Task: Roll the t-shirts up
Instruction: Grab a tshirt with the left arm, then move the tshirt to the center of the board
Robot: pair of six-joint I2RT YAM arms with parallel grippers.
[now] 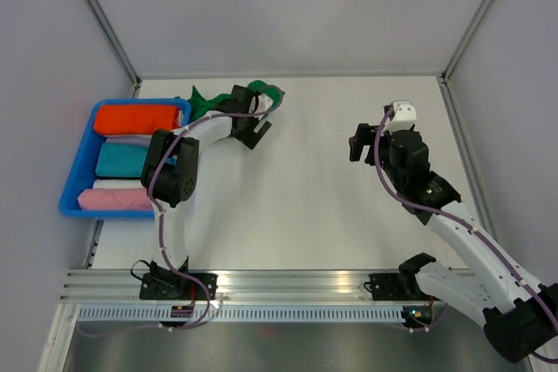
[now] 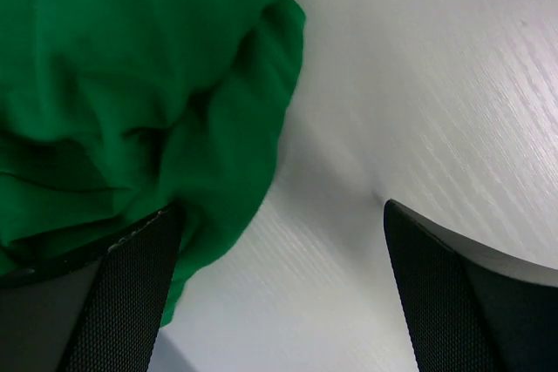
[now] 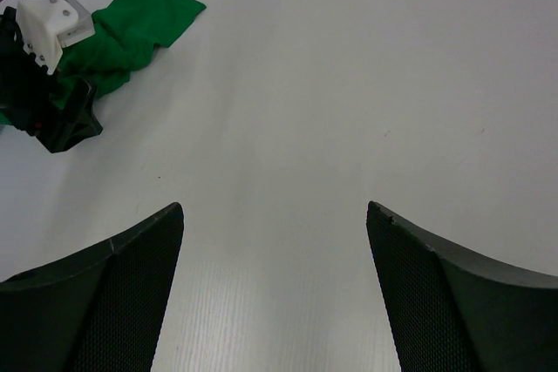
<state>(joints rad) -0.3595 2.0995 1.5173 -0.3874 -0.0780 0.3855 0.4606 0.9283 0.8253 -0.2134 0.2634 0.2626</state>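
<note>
Hovering over the crumpled green t-shirt (image 1: 206, 102), the left gripper (image 1: 259, 118) has its jaws spread wide.

At the left edge of the overhead view sits a blue bin (image 1: 73, 190) with an orange-red bundle (image 1: 139, 118), a teal bundle (image 1: 122, 160) and a pink bundle (image 1: 113, 200) stacked in it. Just right of the bin, up in the upper-left-centre of the white table (image 1: 323, 206), lies the t-shirt, bunched and unrolled. On the left wrist view green cloth fills the upper left, one fold reaching the left finger (image 2: 131, 294), nothing pinched. Over on the right, the right gripper (image 3: 275, 208) hangs above bare table, well apart from the shirt, fingers parted and holding nothing.
</note>
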